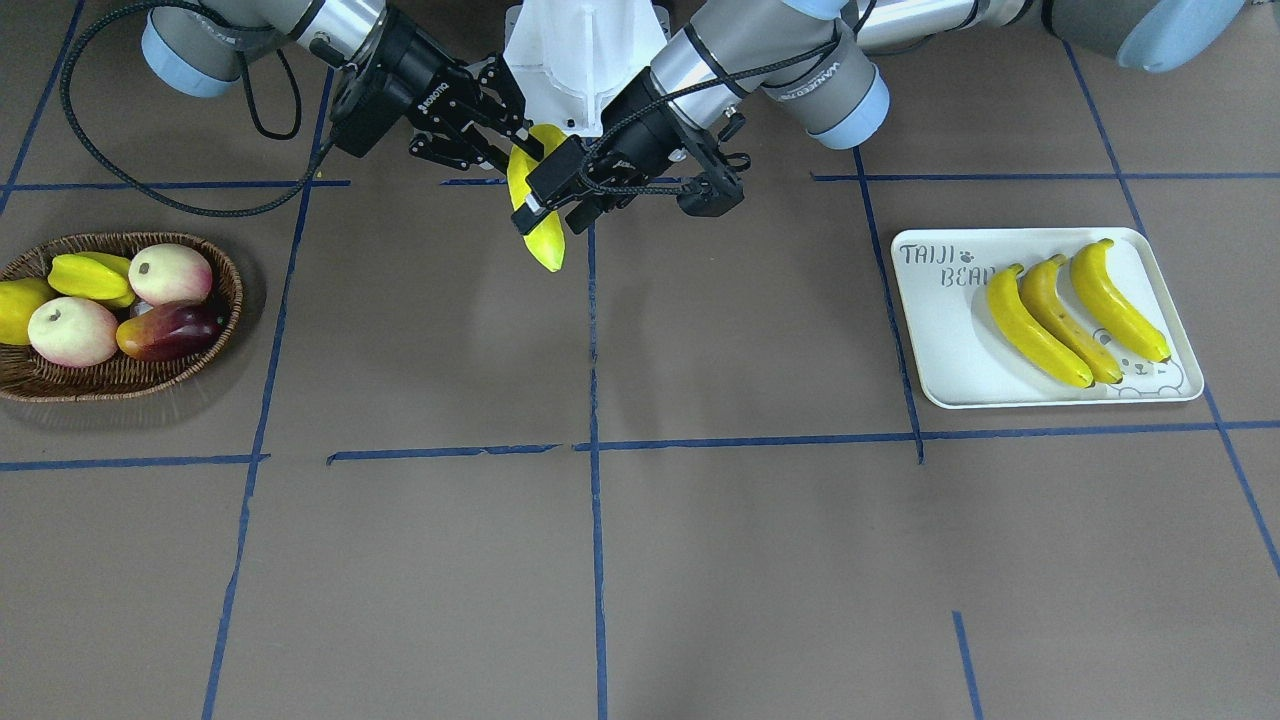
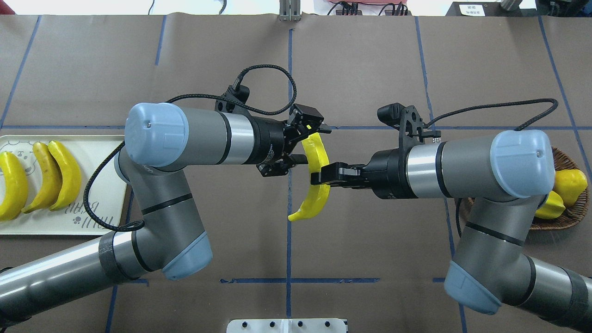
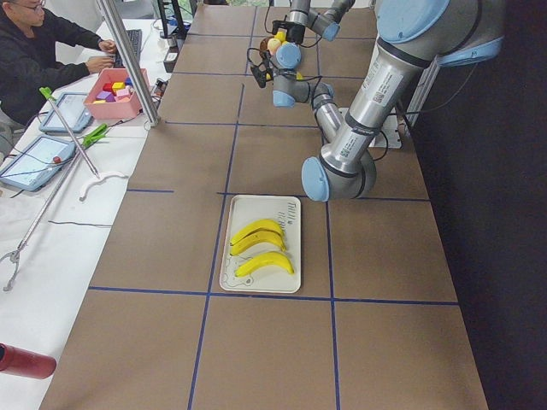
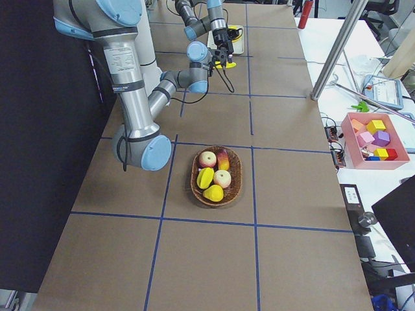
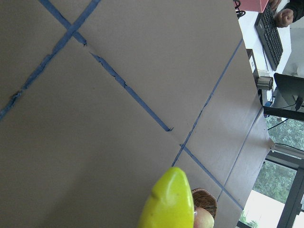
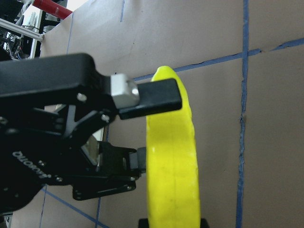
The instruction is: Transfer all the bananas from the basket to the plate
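A yellow banana (image 2: 317, 199) hangs in the air over the table's middle, between the two arms. My right gripper (image 2: 323, 177) is shut on its middle; the banana fills the right wrist view (image 6: 173, 156). My left gripper (image 2: 309, 144) is open, its fingers (image 6: 156, 97) straddling the banana's upper end. The banana's tip shows in the left wrist view (image 5: 168, 199). Three bananas (image 1: 1065, 310) lie side by side on the white plate (image 1: 940, 330), on my left. The wicker basket (image 1: 120, 375), on my right, shows no banana.
The basket holds a starfruit (image 1: 90, 277), two pale red-and-cream round fruits (image 1: 170, 273), a red-yellow mango (image 1: 165, 332) and a rounder yellow fruit (image 1: 15, 308). Blue tape lines cross the brown table. A side table with a pink bin (image 4: 376, 136) stands past the table's far edge.
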Controlling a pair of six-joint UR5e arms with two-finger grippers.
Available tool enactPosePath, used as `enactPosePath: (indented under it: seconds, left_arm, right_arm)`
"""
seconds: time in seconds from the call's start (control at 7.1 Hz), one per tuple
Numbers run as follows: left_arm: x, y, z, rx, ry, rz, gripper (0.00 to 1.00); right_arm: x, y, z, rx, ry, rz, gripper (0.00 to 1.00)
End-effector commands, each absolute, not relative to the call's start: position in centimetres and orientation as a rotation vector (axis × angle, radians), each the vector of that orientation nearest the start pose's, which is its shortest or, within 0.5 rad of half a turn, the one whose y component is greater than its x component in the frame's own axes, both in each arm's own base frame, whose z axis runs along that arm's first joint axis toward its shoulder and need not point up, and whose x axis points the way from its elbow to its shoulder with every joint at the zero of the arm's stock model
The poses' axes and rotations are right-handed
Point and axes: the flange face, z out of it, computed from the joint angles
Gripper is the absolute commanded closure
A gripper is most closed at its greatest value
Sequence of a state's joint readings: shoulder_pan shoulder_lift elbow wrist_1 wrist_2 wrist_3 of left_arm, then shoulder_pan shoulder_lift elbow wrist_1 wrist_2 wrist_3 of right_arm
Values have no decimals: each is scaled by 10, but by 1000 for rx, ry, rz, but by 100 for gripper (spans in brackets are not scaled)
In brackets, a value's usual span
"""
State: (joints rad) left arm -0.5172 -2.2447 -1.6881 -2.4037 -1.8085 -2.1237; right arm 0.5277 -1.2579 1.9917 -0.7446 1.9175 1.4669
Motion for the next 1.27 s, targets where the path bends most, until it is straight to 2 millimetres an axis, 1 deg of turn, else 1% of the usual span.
enactPosePath:
  seconds: [0.0,0.14,0.28,0.42,0.56,0.85,0.99,1.13]
  left_arm:
    - [495,-406,112,-214,1647,-620,100]
    - [495,-406,114,-212,1644,-619,100]
    - [496,-406,115,-212,1642,-620,100]
    - [492,-406,113,-205,1649,-616,100]
    - [486,-412,114,-196,1647,-625,100]
    - [457,-443,136,-175,1612,-657,100]
    - [440,-459,141,-175,1598,-638,100]
    - [427,-475,162,-186,1557,-655,100]
  right_arm:
    - [-397,-346,206,218,-1546,65,96]
    - [-397,-346,204,202,-1551,84,51]
    - [-398,-347,179,120,-1606,169,1]
    - [-398,-347,177,111,-1610,178,0]
    - [-396,-348,177,117,-1610,175,0]
    - [-394,-349,179,116,-1607,171,0]
    - [-393,-350,182,107,-1593,170,0]
    - [-383,-357,189,93,-1579,165,0]
